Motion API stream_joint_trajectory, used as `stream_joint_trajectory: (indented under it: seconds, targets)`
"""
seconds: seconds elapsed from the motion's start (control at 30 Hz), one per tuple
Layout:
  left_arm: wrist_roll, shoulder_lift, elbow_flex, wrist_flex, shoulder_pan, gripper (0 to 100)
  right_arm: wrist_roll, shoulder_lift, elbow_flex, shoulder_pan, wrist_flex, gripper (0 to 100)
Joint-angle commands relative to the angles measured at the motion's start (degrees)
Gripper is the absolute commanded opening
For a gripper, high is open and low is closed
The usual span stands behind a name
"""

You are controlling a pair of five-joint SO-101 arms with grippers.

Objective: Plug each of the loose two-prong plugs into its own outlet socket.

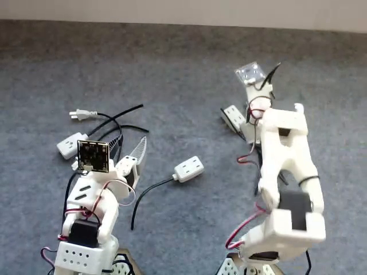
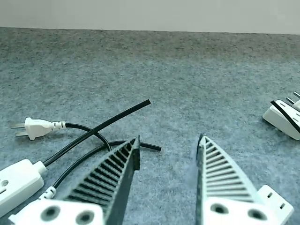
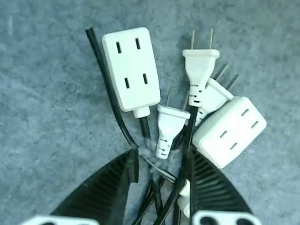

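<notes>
High view: my left gripper (image 1: 129, 148) was open, well apart from the plug pile (image 1: 233, 117). A lone outlet socket (image 1: 188, 169) lay between that gripper and the pile. A lone two-prong plug (image 1: 83, 115) lay farther from the pile than my left arm. My right arm (image 1: 284, 154) hung over the pile.

Left wrist view: left gripper (image 2: 168, 143) was spread and held nothing. The lone two-prong plug (image 2: 37, 127) lay well apart from the pile (image 2: 283, 119).

Right wrist view: right gripper (image 3: 161, 157) was open, straddling the tail of a small plug (image 3: 166, 124) mid-pile, not yet pinching it. A flat outlet socket (image 3: 131, 68) lay just beside the plug, a cube outlet socket (image 3: 229, 131) on the plug's other side. My call: I should pinch the plug body, not the cord. I should also lift it clear of the crossed cords (image 3: 154, 197) before lining the prongs up with the slots.
</notes>
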State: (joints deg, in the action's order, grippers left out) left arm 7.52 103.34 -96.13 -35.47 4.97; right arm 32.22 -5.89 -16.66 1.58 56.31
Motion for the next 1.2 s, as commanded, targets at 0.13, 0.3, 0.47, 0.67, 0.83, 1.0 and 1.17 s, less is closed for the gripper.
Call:
stream_joint_trajectory:
  seconds: [0.13,0.3,0.47,0.67,0.83,1.0,1.17]
  targets:
    - [-0.18,-0.04,-0.92,1.49,0.66,21,-0.70,-10.33,11.74,3.91,-0.40,15.2]
    - [-0.18,-0.04,-0.92,1.49,0.66,21,-0.79,-14.29,15.60,2.59,2.68,15.2]
    - [-0.18,-0.04,-0.92,1.49,0.66,21,-0.79,-18.95,15.78,1.36,1.01,15.2]
    - [-0.18,-0.04,-0.92,1.49,0.66,21,-1.85,-22.64,15.78,0.84,-2.51,15.0]
    - [-0.18,-0.04,-0.92,1.49,0.66,21,-3.96,-19.65,18.42,1.10,0.13,14.9]
    - [-0.18,-0.04,-0.92,1.58,0.66,21,-3.96,-16.92,25.27,0.48,10.15,10.1]
    - [-0.18,-0.04,-0.92,1.58,0.66,21,-4.04,-16.48,33.45,-0.13,18.59,9.1]
